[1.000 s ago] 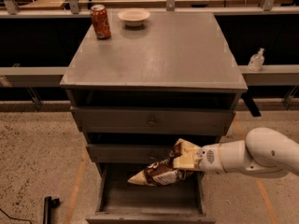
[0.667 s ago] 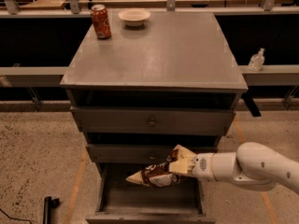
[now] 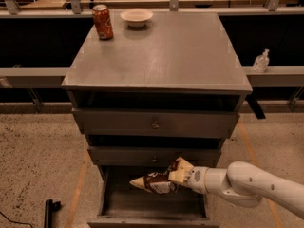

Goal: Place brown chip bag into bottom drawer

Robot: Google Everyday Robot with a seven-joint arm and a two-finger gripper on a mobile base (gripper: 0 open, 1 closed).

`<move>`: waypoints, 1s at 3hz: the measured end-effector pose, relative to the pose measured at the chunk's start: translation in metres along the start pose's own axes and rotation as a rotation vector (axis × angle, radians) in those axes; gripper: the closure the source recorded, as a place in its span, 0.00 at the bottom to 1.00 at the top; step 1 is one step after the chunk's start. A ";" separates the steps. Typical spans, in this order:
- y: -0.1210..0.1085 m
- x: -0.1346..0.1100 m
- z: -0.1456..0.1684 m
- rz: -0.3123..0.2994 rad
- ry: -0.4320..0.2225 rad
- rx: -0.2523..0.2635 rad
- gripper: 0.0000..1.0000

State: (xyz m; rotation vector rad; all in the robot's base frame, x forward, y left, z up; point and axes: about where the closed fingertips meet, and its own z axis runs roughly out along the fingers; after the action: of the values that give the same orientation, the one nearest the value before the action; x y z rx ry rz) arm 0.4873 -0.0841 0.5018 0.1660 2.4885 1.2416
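Observation:
The brown chip bag (image 3: 153, 181) is dark brown with cream ends and hangs over the open bottom drawer (image 3: 154, 204), whose grey plank floor shows below it. My gripper (image 3: 176, 175) comes in from the right on a white arm and is shut on the bag's right end, holding it a little above the drawer floor, just in front of the middle drawer front.
An orange soda can (image 3: 102, 22) and a white bowl (image 3: 137, 17) stand at the back of the cabinet top (image 3: 161, 56). Two closed drawer fronts with round knobs (image 3: 155, 125) sit above. A sanitizer bottle (image 3: 261, 61) stands on the right ledge. A black object (image 3: 49, 212) lies on the floor at left.
My arm and gripper have moved down and slightly left with the chip bag, bringing it lower over the open drawer.

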 end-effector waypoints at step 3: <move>-0.078 0.008 0.113 0.016 0.110 0.105 0.26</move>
State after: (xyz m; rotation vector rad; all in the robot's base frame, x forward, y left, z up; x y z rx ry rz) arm 0.5246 -0.0442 0.3755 0.1475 2.6541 1.1554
